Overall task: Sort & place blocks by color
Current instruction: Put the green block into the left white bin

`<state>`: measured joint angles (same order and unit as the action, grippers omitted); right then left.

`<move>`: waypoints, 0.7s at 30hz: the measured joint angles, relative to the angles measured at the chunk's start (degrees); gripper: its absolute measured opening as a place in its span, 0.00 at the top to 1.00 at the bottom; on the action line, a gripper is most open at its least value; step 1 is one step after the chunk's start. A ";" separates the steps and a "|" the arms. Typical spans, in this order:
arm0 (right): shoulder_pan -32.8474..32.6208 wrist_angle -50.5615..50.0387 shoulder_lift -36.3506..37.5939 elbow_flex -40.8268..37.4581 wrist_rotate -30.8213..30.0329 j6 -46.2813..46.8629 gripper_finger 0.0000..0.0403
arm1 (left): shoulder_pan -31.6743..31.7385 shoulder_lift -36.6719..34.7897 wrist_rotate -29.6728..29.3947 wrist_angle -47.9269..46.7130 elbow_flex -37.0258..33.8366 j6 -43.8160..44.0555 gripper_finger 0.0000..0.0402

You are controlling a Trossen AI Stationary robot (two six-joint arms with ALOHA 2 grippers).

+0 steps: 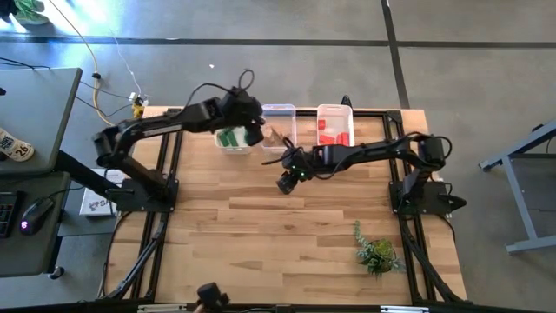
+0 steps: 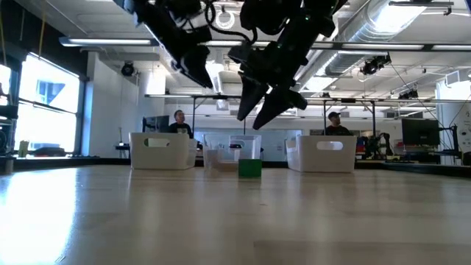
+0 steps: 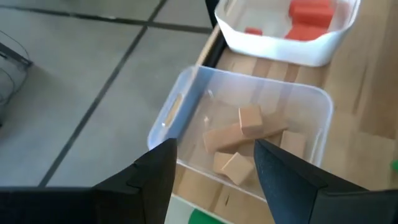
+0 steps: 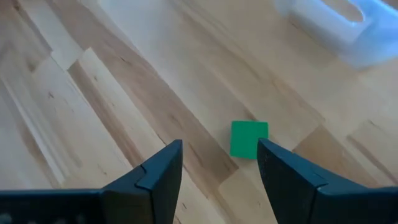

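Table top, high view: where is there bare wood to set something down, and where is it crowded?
Free: the wide near half of the table, bordered by the plant on the right. Crowded: the far edge, where three bins sit side by side under the left gripper, and just in front, where the right gripper hangs over a green block.

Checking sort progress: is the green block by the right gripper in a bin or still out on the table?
Out. The green block lies on bare table, apart from the bins, with the open right gripper hovering above it.
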<state>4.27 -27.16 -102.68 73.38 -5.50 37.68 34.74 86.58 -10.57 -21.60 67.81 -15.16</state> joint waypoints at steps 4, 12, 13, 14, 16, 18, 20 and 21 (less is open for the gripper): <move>0.07 -0.27 -1.13 0.02 1.00 3.84 0.52 | 0.00 -6.24 -0.08 -4.09 0.00 0.81 0.50; 0.26 -0.40 -2.34 0.04 -2.95 7.46 0.52 | -0.02 -17.49 2.96 -12.52 0.00 10.70 0.50; 0.28 -0.79 -2.47 0.04 -2.93 7.40 0.52 | -0.02 -18.54 3.75 -13.53 0.00 12.08 0.50; 0.28 -0.81 -2.89 0.04 -2.97 7.40 0.52 | -0.04 -19.58 4.63 -14.18 0.00 13.35 0.50; 0.28 -0.37 -3.86 0.04 -2.94 7.39 0.52 | -0.06 -21.38 6.29 -15.62 0.00 15.68 0.50; 0.28 -0.42 -4.71 0.04 -3.11 7.03 0.52 | -0.13 -22.95 7.37 -16.66 0.00 17.51 0.50; 0.28 -0.38 -5.62 0.04 -3.58 6.73 0.52 | -0.28 -24.08 8.00 -17.56 0.00 18.71 0.50; 0.28 -0.59 -6.07 0.04 -3.52 6.10 0.52 | -0.28 -24.53 8.02 -17.79 0.00 19.12 0.50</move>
<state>4.56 -27.74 -108.74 73.43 -9.02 43.78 34.46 62.04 -2.55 -39.40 67.81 3.97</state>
